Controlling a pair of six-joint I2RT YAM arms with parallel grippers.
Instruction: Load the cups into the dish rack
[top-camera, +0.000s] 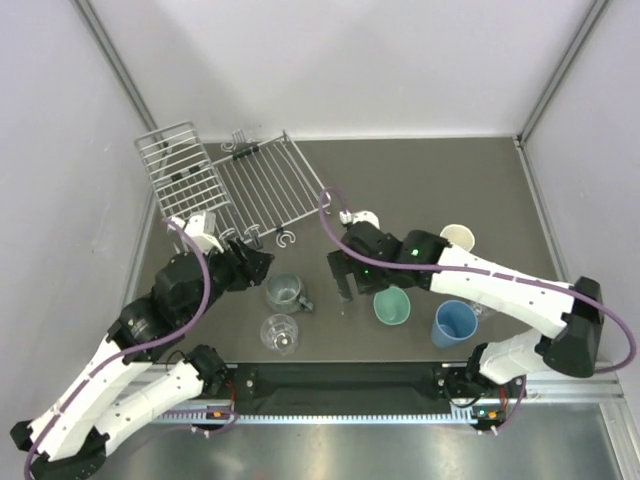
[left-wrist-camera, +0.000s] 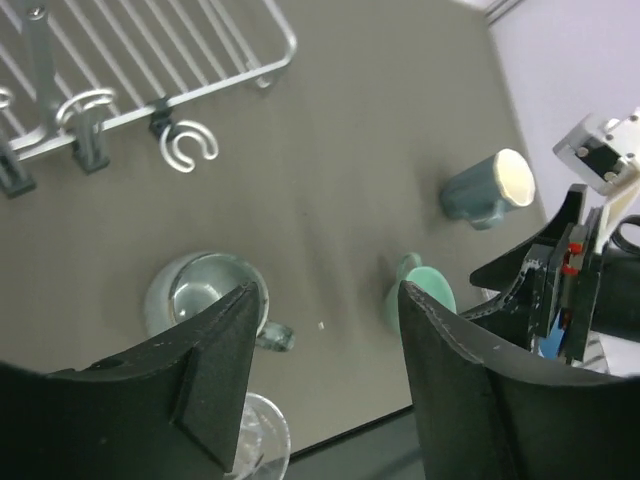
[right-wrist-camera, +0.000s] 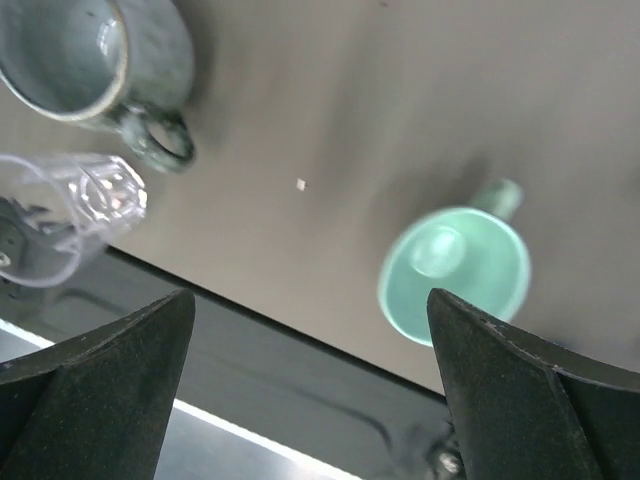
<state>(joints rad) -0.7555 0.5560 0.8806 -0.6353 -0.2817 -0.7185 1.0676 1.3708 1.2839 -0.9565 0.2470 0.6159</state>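
The silver wire dish rack (top-camera: 262, 185) lies at the back left, with its raised slotted part (top-camera: 183, 165) on the left. In front of it stand a grey-teal mug (top-camera: 285, 292), a clear glass (top-camera: 281, 334), a mint-green mug (top-camera: 392, 306), a blue tumbler (top-camera: 454, 322) and a cream cup (top-camera: 458, 237). My left gripper (top-camera: 262, 265) hovers open just left of the grey-teal mug (left-wrist-camera: 200, 290), nothing between its fingers (left-wrist-camera: 215, 370). My right gripper (top-camera: 345, 285) is open and empty between that mug (right-wrist-camera: 90, 50) and the mint-green mug (right-wrist-camera: 455, 275).
Small hooks (left-wrist-camera: 188, 145) line the rack's near edge (left-wrist-camera: 150, 110). The two grippers face each other closely across the grey-teal mug. The right arm (top-camera: 500, 285) stretches over the cups on the right. A black rail (top-camera: 340, 380) runs along the table's near edge.
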